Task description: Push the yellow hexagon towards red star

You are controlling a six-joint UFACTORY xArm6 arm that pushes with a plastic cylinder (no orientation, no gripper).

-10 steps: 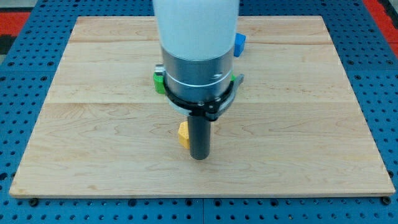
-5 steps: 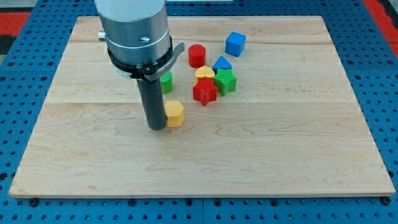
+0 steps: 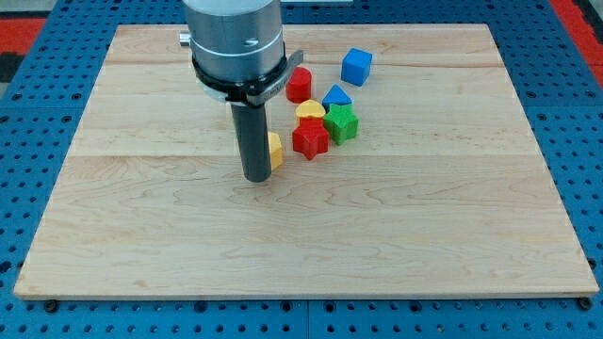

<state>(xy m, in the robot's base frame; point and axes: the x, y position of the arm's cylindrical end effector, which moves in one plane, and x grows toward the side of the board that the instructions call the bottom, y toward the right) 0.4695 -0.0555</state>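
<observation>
Camera view. Yellow hexagon (image 3: 274,151) lies near the middle of the wooden worktop (image 3: 452,217), mostly hidden behind the rod; only its right edge shows. My tip (image 3: 257,178) sits on the worktop at the hexagon's left side, apparently touching it. No hand on this arm, only the straight dark rod, so there is no opening to report.

Red star (image 3: 310,139) lies to the view's right of the hexagon, near but apart, a narrow strip of bare wood between them.

Around the star: yellow block (image 3: 310,110), shape unclear, just above it; green block (image 3: 342,122) touching at its upper right; blue triangle (image 3: 336,96) above the green one; red cylinder (image 3: 300,84) and blue cube (image 3: 356,67) further toward the view's top.

Arm pose: rod upright, its grey collar and housing (image 3: 236,42) rising out of the view's top, covering the worktop behind.
</observation>
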